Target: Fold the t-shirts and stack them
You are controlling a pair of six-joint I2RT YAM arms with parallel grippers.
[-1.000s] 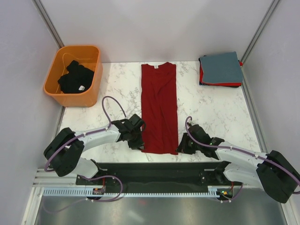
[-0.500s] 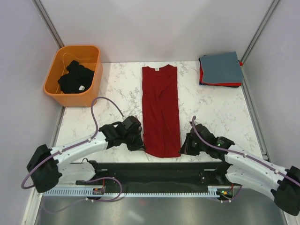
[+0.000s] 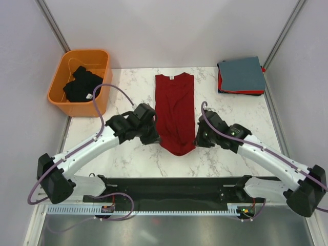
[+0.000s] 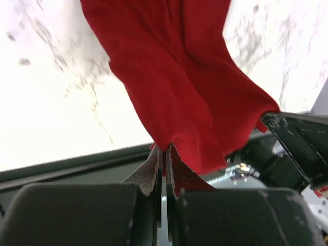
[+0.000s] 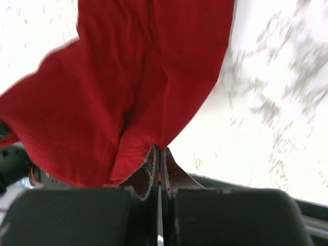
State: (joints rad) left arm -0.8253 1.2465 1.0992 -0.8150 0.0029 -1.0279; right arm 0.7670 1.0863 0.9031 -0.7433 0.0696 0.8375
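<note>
Red t-shirt (image 3: 175, 110) lifted, corners hidden inside left gripper (image 4: 164, 152), right gripper (image 5: 159, 155)

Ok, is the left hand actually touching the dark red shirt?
Touching. The left wrist view shows the left hand shut on the dark red shirt, with a corner of the cloth pinched inside it.

I work in a lab test cell: plain pale panel walls (image 3: 169, 31) on metal posts (image 3: 53, 23) close in the marble-look table (image 3: 230, 119). A black mounting plate (image 3: 169, 187) and a slotted cable duct (image 3: 169, 209) line the table's near edge.
</note>
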